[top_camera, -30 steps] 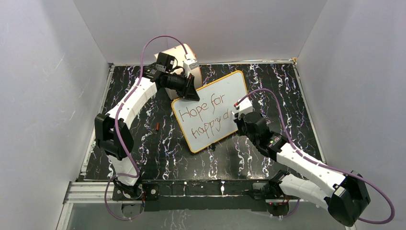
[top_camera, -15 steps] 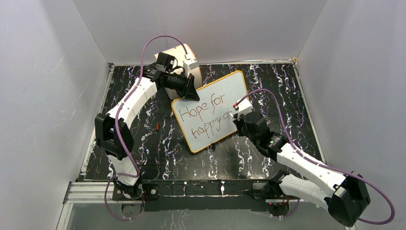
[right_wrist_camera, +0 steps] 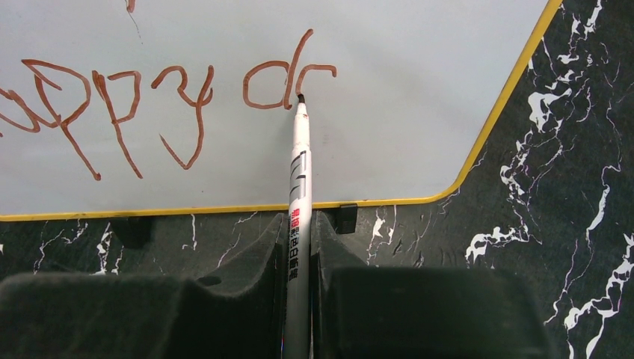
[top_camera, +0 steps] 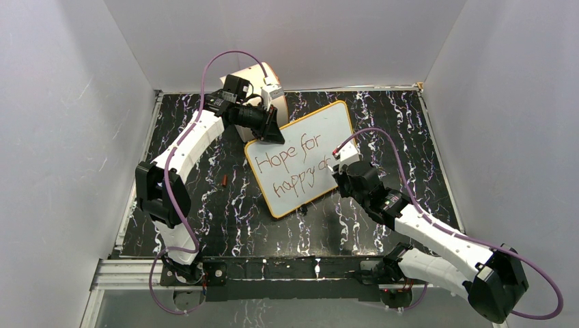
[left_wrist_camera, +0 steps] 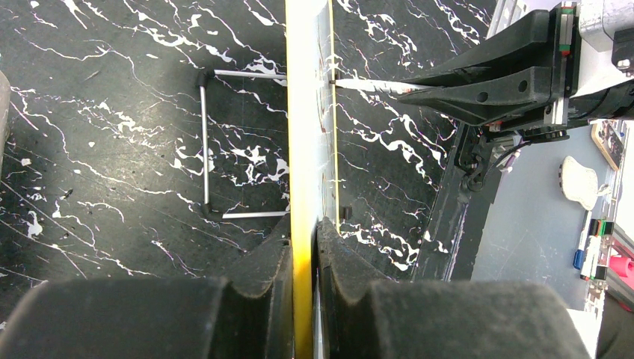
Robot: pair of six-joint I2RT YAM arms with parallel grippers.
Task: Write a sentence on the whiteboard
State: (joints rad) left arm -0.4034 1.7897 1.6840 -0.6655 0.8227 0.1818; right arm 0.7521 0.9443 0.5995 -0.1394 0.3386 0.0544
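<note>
Right end effector [top_camera: 339, 168] shifted slightly along whiteboard's [top_camera: 300, 154] second line; fresh stroke added after "d". Black marbled table [top_camera: 382, 116] carries whiteboard, propped mid-table. Left end effector [left_wrist_camera: 305, 238] clenched on whiteboard's far-left corner. Right end effector grasping marker [right_wrist_camera: 300, 172], tip touching whiteboard at end of sentence [right_wrist_camera: 179, 90]: "Hope for happy d".

Top: looks down from above and behind the arm bases, taking in the whole table [top_camera: 225, 225] and board [top_camera: 321, 126] from afar. Left wrist: close in, sights edge-on along the board between own fingers [left_wrist_camera: 258, 288], toward the marker [left_wrist_camera: 370, 85]. Right wrist: closer still, faces the board's lower edge over the marker. Shared by all three: board and table.
</note>
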